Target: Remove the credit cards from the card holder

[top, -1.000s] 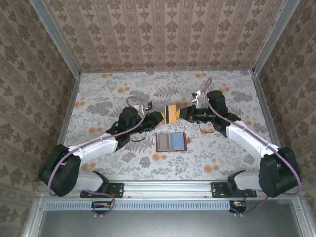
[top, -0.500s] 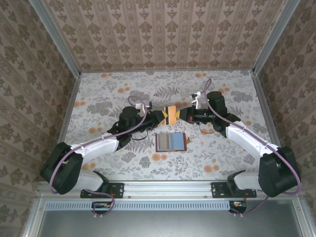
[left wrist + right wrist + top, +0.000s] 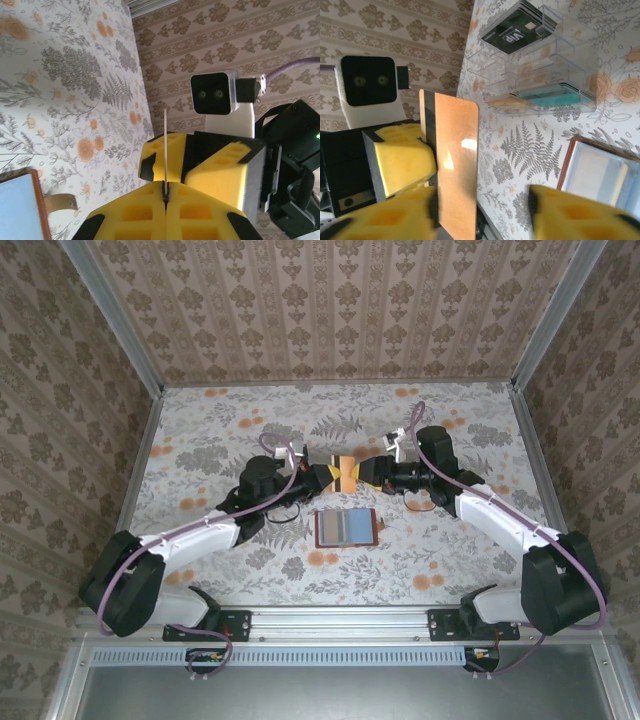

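An orange credit card (image 3: 345, 472) hangs in the air above the table between the two grippers. My left gripper (image 3: 328, 476) is shut on it; the left wrist view shows the card (image 3: 165, 150) edge-on, pinched between the closed yellow jaws of the left gripper (image 3: 165, 192). My right gripper (image 3: 368, 472) faces it with its jaws apart. In the right wrist view the card (image 3: 455, 165) stands beside one finger of the right gripper (image 3: 482, 212), with a wide gap to the other. The brown card holder (image 3: 345, 528) lies open on the table in front of them, blue-grey lining up.
A clear plastic organiser (image 3: 535, 65) with a black card and a teal card stands on the table beyond the card holder (image 3: 600, 170). The floral table is walled on three sides. Both arms reach inward to the middle.
My left gripper has closed on the orange card. My right gripper, which was shut on it, has opened. The meeting point has shifted slightly backward.
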Controlling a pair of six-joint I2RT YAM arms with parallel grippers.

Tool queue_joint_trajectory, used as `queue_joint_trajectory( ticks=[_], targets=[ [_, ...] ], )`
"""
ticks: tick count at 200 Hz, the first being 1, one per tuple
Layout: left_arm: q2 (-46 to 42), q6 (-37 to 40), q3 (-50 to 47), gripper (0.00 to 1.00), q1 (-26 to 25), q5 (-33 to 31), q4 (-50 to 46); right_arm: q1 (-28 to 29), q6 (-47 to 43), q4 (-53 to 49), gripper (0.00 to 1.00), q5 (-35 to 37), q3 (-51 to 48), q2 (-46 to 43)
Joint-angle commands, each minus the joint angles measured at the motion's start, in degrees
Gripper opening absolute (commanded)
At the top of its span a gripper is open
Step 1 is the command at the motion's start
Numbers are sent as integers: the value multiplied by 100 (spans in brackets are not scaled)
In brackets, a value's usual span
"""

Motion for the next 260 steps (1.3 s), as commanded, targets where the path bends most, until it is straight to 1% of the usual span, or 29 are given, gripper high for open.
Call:
queue_joint_trajectory(
  ticks=[1, 17, 34, 42, 51, 78, 98, 122, 137, 142, 149, 156, 164, 181, 217, 242, 260],
  targets=[
    [-381, 598, 133, 0, 32, -59, -964, -25, -212, -300, 69, 179, -6, -44],
    [-655, 1178, 372, 0, 47, -253, -2065, -21, -319, -514, 85, 400, -4, -129],
    [-929, 2008, 779, 0, 31, -695, -3515, -25, -432, -709, 99, 612, -7, -269],
    [-1024, 2398, 994, 0, 13, -976, -4324, -24, -466, -771, 100, 698, -11, -322],
    [-1127, 2753, 1175, 0, -2, -1234, -4923, -20, -515, -840, 100, 783, -17, -379],
    [-1465, 3686, 1364, 0, -7, -1908, -5940, -16, -617, -960, 100, 951, -42, -553],
    [-1799, 4537, 1269, 0, -29, -2348, -6206, -16, -681, -1002, 100, 1010, -64, -684],
    [-2222, 5867, 1229, 0, -92, -2317, -6364, -14, -728, -986, 100, 1054, -125, -842],
    [-2371, 6583, 1334, 1, -165, -2381, -6642, -14, -723, -944, 100, 1073, -188, -913],
    [-2370, 6721, 1403, 3, -159, -2408, -6818, -19, -722, -946, 100, 1079, -205, -934],
    [-2348, 6968, 1426, 0, -141, -2409, -6987, -16, -725, -933, 100, 1094, -237, -962],
    [-2350, 7332, 1412, 0, -97, -2312, -7079, -14, -729, -924, 100, 1111, -267, -979],
    [-2354, 7537, 1419, 0, -87, -2335, -7151, -19, -714, -873, 100, 1120, -307, -997],
    [-2346, 7954, 1446, 0, -95, -2641, -7222, -13, -694, -824, 100, 1115, -352, -1001],
    [-2195, 9408, 1420, 0, -86, -3109, -7523, -16, -705, -849, 100, 1135, -362, -1032],
    [-2174, 10393, 1164, 0, -48, -3128, -7401, -17, -729, -900, 100, 1155, -358, -1033],
    [-2163, 10874, 976, 0, 94, -3131, -7131, -12, -755, -942, 100, 1188, -339, -1033]
  ],
)
